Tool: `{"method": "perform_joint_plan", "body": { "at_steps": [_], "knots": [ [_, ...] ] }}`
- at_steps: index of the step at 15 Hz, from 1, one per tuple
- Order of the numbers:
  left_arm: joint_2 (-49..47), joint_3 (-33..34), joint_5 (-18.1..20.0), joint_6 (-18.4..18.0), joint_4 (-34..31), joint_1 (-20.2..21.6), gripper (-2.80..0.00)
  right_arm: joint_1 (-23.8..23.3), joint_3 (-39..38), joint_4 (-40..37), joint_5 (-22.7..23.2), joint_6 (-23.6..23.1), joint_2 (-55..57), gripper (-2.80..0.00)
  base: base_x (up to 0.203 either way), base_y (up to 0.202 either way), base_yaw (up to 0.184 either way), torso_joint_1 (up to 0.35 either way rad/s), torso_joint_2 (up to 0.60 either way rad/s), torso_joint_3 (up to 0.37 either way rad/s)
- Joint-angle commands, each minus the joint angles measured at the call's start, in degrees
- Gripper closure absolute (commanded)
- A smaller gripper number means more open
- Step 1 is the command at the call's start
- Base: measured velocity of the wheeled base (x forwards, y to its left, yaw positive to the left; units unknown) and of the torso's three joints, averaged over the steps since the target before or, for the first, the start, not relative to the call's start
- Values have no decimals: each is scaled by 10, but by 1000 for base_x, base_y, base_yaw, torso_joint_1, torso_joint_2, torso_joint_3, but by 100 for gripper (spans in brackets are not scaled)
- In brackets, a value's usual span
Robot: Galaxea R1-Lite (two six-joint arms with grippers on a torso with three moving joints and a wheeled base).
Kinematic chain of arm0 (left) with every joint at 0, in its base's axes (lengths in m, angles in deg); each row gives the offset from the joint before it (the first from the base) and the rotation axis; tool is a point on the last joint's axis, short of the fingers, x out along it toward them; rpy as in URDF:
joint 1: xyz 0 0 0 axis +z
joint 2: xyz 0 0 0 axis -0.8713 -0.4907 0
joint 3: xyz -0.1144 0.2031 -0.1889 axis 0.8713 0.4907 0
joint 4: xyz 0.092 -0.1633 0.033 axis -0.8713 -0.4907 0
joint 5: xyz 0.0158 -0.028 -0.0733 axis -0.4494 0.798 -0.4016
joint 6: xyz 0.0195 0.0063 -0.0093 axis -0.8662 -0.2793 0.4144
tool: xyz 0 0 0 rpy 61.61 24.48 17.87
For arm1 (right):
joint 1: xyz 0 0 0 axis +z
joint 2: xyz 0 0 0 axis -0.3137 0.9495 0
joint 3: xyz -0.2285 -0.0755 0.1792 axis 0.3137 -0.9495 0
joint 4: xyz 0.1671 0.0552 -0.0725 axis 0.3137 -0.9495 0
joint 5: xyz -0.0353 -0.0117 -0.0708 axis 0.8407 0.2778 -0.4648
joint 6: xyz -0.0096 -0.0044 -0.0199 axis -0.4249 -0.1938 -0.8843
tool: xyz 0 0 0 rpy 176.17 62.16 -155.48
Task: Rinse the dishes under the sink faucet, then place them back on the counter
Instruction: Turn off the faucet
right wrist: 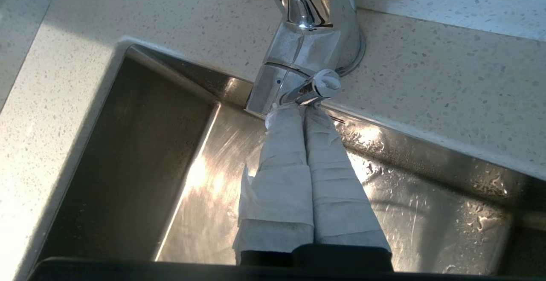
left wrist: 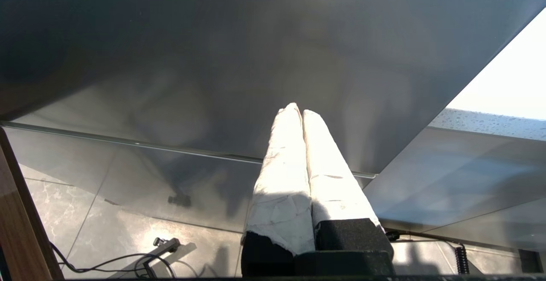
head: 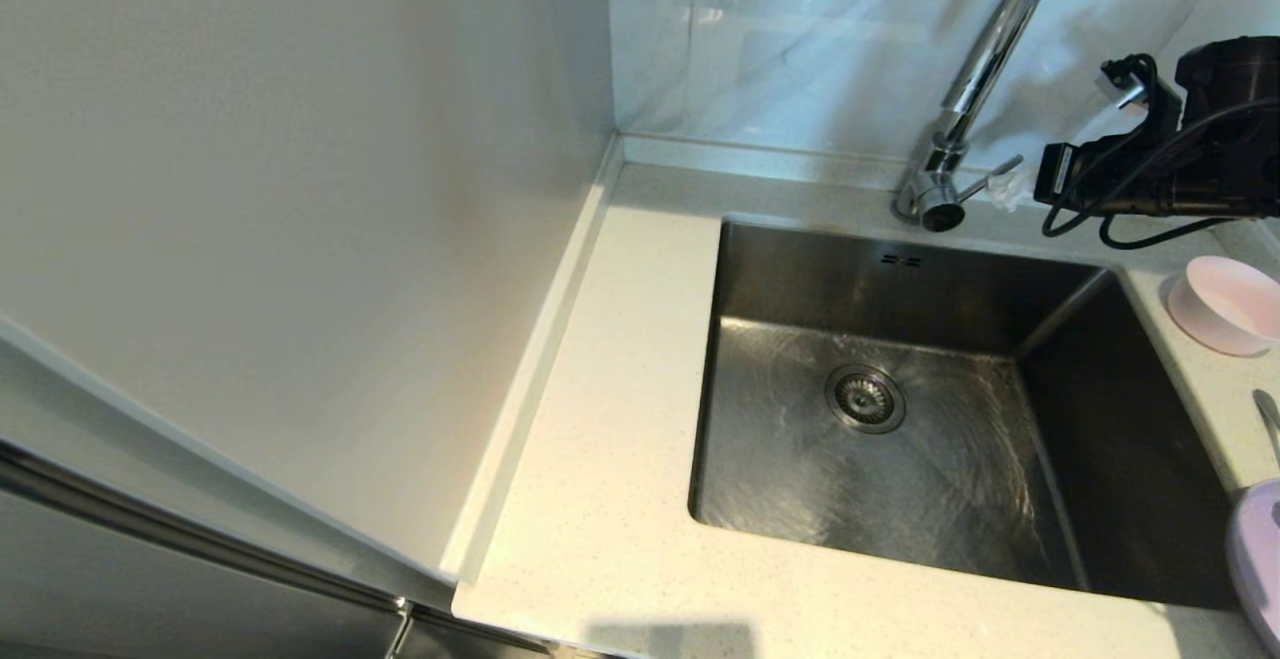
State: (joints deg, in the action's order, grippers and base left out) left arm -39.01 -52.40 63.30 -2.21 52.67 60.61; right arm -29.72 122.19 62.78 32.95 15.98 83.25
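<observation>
Chrome lever at the faucet base sits right at the tips of your right gripper, fingers pressed together and holding nothing; a push off-line could slide them off the thin, slick rod, or swing it too far so water splashes out of the sink. Bowl, spoon and plate wait on the counter along the frame's right edge, below the gripper. Left gripper is closed and empty too, parked off-frame by a grey panel.
</observation>
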Motion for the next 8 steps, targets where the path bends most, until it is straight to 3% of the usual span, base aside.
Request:
{"method": "perform_joint_plan", "body": {
  "at_steps": [1,8],
  "knots": [
    [0,0,0,0,0,0,0,0,0,-1,2,5,-4,0,0,0,0,0,0,0],
    [0,0,1,0,0,0,0,-14,-19,-21,-2,0,-56,0,0,0,0,0,0,0]
  ]
}}
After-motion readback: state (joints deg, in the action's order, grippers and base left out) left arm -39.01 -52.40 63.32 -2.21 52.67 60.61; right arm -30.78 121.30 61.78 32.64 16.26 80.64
